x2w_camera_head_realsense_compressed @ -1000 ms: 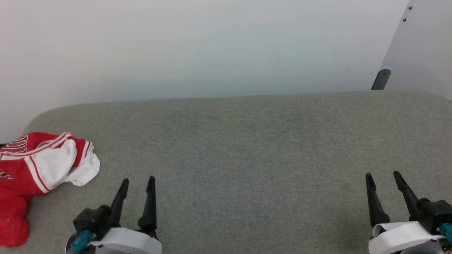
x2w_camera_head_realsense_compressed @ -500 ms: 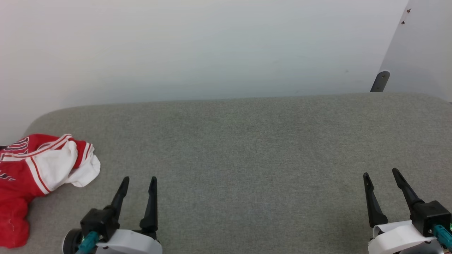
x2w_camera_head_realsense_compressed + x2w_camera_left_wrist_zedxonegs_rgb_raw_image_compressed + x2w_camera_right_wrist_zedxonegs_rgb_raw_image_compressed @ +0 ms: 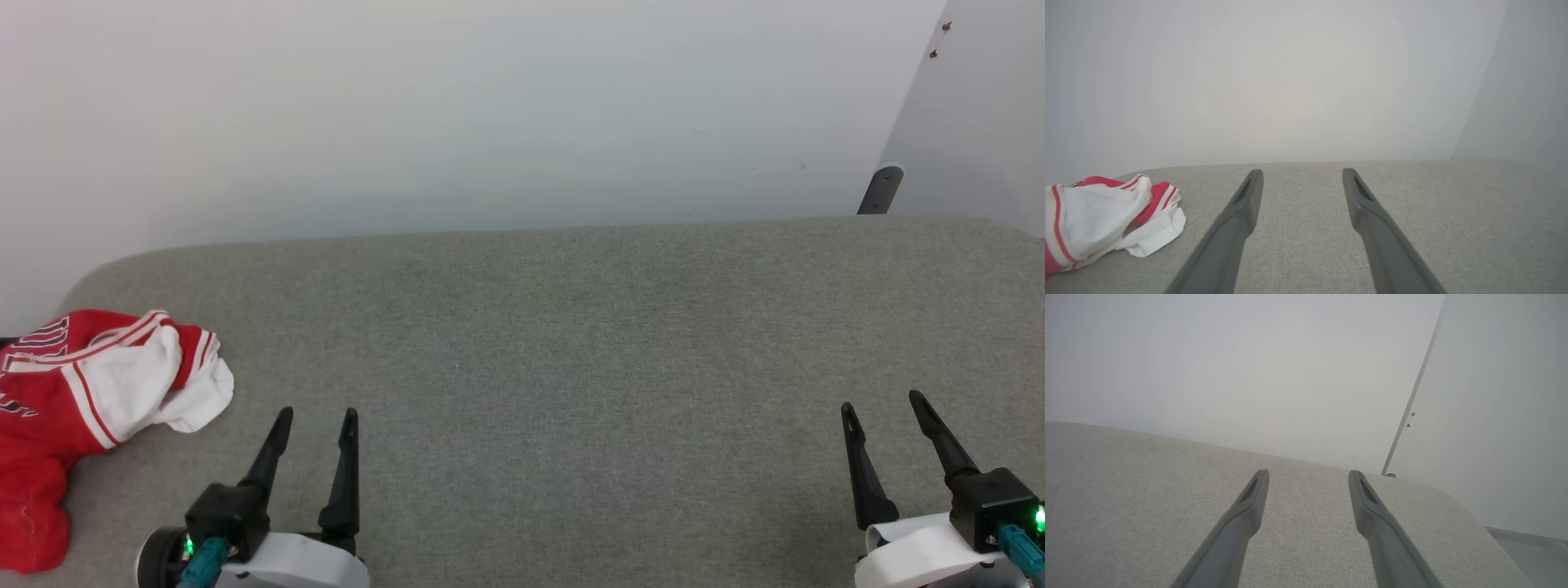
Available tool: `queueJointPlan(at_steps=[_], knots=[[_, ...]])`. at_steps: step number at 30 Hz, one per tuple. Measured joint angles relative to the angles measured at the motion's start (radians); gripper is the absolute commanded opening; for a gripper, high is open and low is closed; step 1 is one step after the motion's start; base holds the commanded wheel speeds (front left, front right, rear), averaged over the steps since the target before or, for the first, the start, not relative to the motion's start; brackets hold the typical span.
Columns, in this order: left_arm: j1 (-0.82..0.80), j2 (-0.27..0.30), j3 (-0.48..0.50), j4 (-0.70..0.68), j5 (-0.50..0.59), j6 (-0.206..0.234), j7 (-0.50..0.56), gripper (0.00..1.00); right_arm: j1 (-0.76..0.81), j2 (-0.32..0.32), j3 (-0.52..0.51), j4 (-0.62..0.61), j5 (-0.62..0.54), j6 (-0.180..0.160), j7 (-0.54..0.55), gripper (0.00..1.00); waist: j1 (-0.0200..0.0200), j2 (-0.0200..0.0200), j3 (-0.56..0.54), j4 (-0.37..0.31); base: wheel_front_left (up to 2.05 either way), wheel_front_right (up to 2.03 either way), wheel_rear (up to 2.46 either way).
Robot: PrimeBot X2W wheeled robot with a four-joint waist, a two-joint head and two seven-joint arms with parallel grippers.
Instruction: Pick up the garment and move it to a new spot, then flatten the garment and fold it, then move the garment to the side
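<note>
At the near edge of the head view, the left arm's white wrist sits low at the lower left, its two dark fingers [image 3: 343, 478] pointing away over the table [image 3: 571, 343]. The left jaws are spread wide and grasp nothing. In the left wrist view the same fingers [image 3: 1237, 222] hover with bare grey fabric between them. The right arm mirrors this at the lower right: its fingers [image 3: 859, 469] lean slightly to the left, and the right jaws are likewise released and empty, with plain table [image 3: 1126, 477] showing between the fingers [image 3: 1245, 516] in the right wrist view. The garment [image 3: 65, 384] lies crumpled at the table's left edge, red with a white sleeve bunched on top. It is off to the left of the left jaws, apart from them, and well apart from the right jaws. Beyond the table's far edge rises a pale wall [image 3: 490, 106].
</note>
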Motion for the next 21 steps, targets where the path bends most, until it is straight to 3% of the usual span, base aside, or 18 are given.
queueJointPlan(at_steps=[12, 21], knots=[[0.004, -0.004, 0.044, 0.004, 0.008, 0.001, 0.000, 1.00, 0.004, -0.002, -0.013, 0.002, 0.000, 0.000, 0.000, 1.00, 0.0000, 0.0000, -0.004, 0.016, 0.00, 0.00, 0.00], [-0.008, 0.007, 0.088, 0.025, 0.018, 0.024, 0.000, 1.00, 0.020, -0.006, -0.008, 0.010, 0.015, 0.000, 0.000, 1.00, 0.0000, 0.0000, -0.016, 0.080, 0.00, 0.00, 0.00]])
